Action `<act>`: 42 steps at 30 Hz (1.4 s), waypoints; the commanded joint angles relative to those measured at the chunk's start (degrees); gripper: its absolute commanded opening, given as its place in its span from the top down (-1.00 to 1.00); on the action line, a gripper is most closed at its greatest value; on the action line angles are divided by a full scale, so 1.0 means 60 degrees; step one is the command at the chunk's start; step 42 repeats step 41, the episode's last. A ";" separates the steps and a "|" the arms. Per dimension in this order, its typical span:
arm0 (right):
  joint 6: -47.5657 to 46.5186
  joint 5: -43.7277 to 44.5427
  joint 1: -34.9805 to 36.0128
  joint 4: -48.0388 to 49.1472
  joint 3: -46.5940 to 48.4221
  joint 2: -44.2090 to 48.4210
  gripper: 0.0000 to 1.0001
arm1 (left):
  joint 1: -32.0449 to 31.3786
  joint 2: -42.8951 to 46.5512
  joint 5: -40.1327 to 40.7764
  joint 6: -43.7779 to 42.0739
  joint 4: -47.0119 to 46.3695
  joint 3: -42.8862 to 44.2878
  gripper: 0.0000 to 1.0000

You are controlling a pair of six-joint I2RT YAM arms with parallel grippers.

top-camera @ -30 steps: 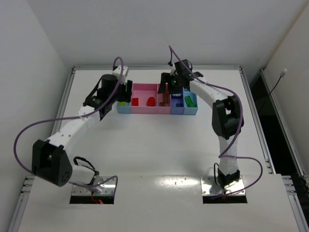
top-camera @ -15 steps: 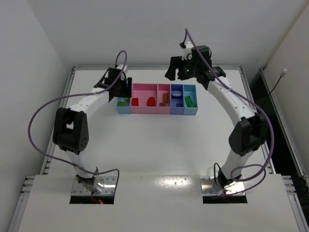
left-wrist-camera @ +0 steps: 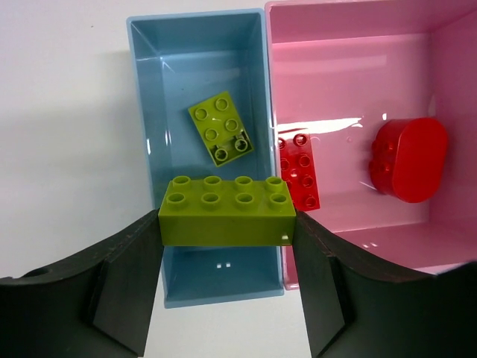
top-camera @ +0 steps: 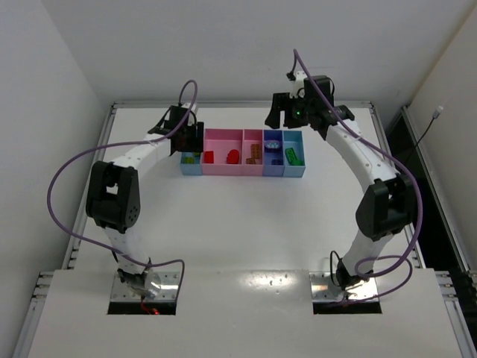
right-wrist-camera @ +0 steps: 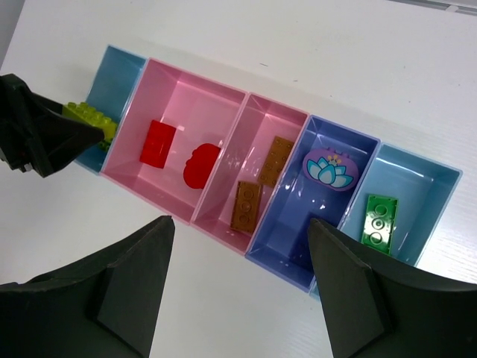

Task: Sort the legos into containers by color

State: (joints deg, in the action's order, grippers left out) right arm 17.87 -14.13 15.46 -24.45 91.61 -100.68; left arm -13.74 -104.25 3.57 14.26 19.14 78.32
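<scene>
My left gripper [left-wrist-camera: 227,224] is shut on a long yellow-green brick [left-wrist-camera: 226,210], holding it above the near end of the light blue tray [left-wrist-camera: 149,112]. A smaller yellow-green brick [left-wrist-camera: 221,133] lies in that tray. The wide pink tray [right-wrist-camera: 186,97] holds two red legos [right-wrist-camera: 158,142]. Two orange bricks [right-wrist-camera: 246,205] lie in the narrow pink tray [right-wrist-camera: 257,123]. A purple piece [right-wrist-camera: 332,168] is in the periwinkle tray [right-wrist-camera: 298,224], and a green brick [right-wrist-camera: 380,218] in the blue tray [right-wrist-camera: 421,186]. My right gripper [right-wrist-camera: 240,227] hangs open and empty above the row.
The trays sit side by side in one row at the back middle of the white table [top-camera: 238,224]. The table's raised rim [top-camera: 112,108] runs behind them. Both arms arch in from the sides, with purple cables [top-camera: 63,179] looping off them.
My right gripper has lifted up and back from the narrow pink and periwinkle trays and opened a little wider. The left arm's elbow folded back while its gripper stayed over the light blue tray.
</scene>
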 commanded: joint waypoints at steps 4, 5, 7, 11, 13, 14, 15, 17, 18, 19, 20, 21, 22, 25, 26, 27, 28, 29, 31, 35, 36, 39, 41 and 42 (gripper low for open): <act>-0.0136 -0.0121 -0.0058 0.0237 -0.0063 0.0140 -0.50 | 0.0239 0.0206 0.0313 0.0143 -0.0128 0.0130 -0.45; -0.0136 -0.0121 -0.0058 0.0237 -0.0064 0.0140 -0.50 | 0.0239 0.0206 0.0313 0.0143 -0.0128 0.0130 -0.52; -0.0136 -0.0121 -0.0058 0.0324 -0.0151 0.0140 -0.50 | 0.0239 0.0309 0.0313 0.0143 -0.0128 0.0130 -0.58; -0.0136 -0.0121 -0.0058 0.0324 -0.0253 0.0140 -0.50 | 0.0239 0.0499 0.0006 0.0055 -0.0216 0.0043 -0.85; -0.0136 -0.0121 -0.0058 0.0324 -0.0254 0.0140 -0.50 | 0.0239 0.0704 -0.0126 -0.0033 -0.0318 0.0042 -0.90; -0.0136 -0.0019 -0.0058 0.0324 -0.0254 0.0140 -0.50 | 0.0239 0.0893 -0.0127 -0.0033 -0.0318 0.0042 -0.90; -0.0223 0.0127 -0.0058 0.0324 -0.0254 0.0227 -0.50 | 0.0239 0.1040 -0.0214 -0.0033 -0.0405 0.0042 -0.90; -0.0224 0.0376 -0.0159 0.0324 -0.0342 0.0316 -0.50 | 0.0239 0.1391 -0.0215 -0.0033 -0.0406 0.0187 -0.92; -0.0224 0.0508 -0.0334 0.0412 -0.0473 0.0446 -0.50 | 0.0239 0.1712 -0.0215 -0.0033 -0.0406 0.0319 -0.92; -0.0311 0.0596 -0.0452 0.0412 -0.0561 0.0448 -0.50 | 0.0340 0.1860 -0.0215 -0.0135 -0.0406 0.0407 -0.96; -0.0312 0.0699 -0.0584 0.0412 -0.0562 0.0607 -0.50 | 0.0428 0.1978 -0.0215 -0.0223 -0.0305 0.0408 -1.00; -0.0312 0.0700 -0.0890 0.0412 -0.0678 0.0739 -0.50 | 0.0429 0.1979 -0.0055 -0.0224 -0.0202 0.0509 -1.00; -0.0312 0.0700 -0.1067 0.0412 -0.0810 0.0741 -0.50 | 0.0429 0.2080 0.0091 -0.0354 -0.0012 0.0670 -1.00; -0.0894 0.0700 -0.1768 0.0324 -0.1190 0.1091 -0.50 | 0.0765 0.2081 0.0195 -0.0502 0.0501 0.0672 -1.00; -0.1101 0.0700 -0.1946 0.0324 -0.1337 0.1208 -0.53 | 0.1129 0.2081 0.0195 -0.0502 0.0618 0.0672 -1.00; -0.1219 0.0700 -0.2121 0.0324 -0.1672 0.1325 -0.53 | 0.1321 0.2081 0.0036 -0.0415 0.0619 0.0585 -1.00; -0.1612 0.0700 -0.2515 0.0324 -0.1820 0.1530 -0.56 | 0.1511 0.2081 -0.0053 -0.0414 0.0721 0.0497 -1.00; -0.1848 0.0700 -0.2693 0.0441 -0.1981 0.1633 -0.56 | 0.1919 0.2081 -0.0155 -0.0313 0.0722 0.0409 -1.00; -0.2185 0.0613 -0.3247 0.0646 -0.2567 0.1853 -0.58 | 0.2447 0.2081 -0.0244 -0.0312 0.0722 0.0102 -1.00; -0.2713 0.0100 -0.4127 0.0779 -0.3372 0.1854 -0.63 | 0.2903 0.2199 -0.0244 -0.0793 0.0313 -0.0733 -1.00; -0.2801 -0.0031 -0.4275 0.0924 -0.3708 0.1941 -0.63 | 0.3093 0.2329 -0.0244 -0.0882 0.0051 -0.0952 -1.00; -0.2802 -0.0252 -0.4599 0.1100 -0.4179 0.1942 -0.66 | 0.3271 0.2448 -0.0244 -0.1058 -0.0185 -0.1583 -1.00; -0.2802 -0.0355 -0.4832 0.1233 -0.4384 0.2044 -0.66 | 0.3359 0.2710 -0.0244 -0.1160 -0.0346 -0.1963 -1.00; -0.2802 -0.0355 -0.4832 0.1233 -0.4384 0.2044 -0.66 | 0.3359 0.2710 -0.0244 -0.1160 -0.0346 -0.1963 -1.00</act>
